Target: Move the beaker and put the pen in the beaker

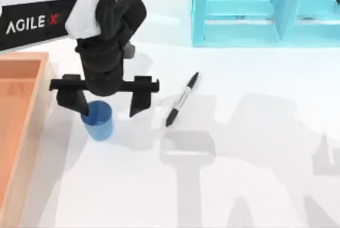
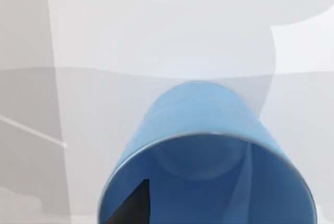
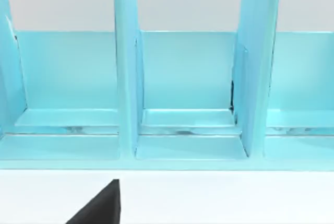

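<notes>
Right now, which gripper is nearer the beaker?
Left. The left gripper hangs open right over the beaker, one finger dipping inside its rim. The right gripper is away by the shelf.

Left arm reaching in from tabletop's left edge, wrist pointing down. Left gripper [image 1: 108, 103] near left edge, jaws spread wide, fingers [image 1: 71, 100] vertical, tips low.

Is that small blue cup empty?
Empty: the left wrist view looks into the small blue cup at its bare bottom; one black fingertip dips inside.
</notes>
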`<state>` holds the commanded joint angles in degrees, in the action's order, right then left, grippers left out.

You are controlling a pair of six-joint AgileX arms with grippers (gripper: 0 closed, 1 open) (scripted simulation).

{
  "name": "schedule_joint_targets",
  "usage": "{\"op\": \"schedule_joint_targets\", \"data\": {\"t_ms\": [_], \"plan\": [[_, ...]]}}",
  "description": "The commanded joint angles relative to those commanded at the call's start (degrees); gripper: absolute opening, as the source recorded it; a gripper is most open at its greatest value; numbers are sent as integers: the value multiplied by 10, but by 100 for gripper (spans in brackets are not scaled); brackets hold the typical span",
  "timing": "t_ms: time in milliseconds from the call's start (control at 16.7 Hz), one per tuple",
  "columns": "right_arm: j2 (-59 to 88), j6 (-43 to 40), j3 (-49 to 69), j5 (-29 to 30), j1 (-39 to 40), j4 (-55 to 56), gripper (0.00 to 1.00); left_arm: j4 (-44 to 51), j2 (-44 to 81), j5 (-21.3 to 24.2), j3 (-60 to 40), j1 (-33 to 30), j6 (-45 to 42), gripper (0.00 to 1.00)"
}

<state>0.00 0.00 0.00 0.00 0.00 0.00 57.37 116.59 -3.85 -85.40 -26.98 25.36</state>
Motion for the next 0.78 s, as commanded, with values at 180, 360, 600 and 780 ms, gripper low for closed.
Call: {"op": "schedule_joint_targets", "data": {"t_ms": [180,360,600,780], "plan": [[0,0,0,0,0,0,100,0,0,0,0,0,0,100],[0,0,0,0,0,0,100,0,0,0,0,0,0,100],[0,0,0,0,0,0,100,22,2,0,-22,-2,1,100],[0,0,0,0,0,0,100,94,6,0,-95,-5,2,100]]}}
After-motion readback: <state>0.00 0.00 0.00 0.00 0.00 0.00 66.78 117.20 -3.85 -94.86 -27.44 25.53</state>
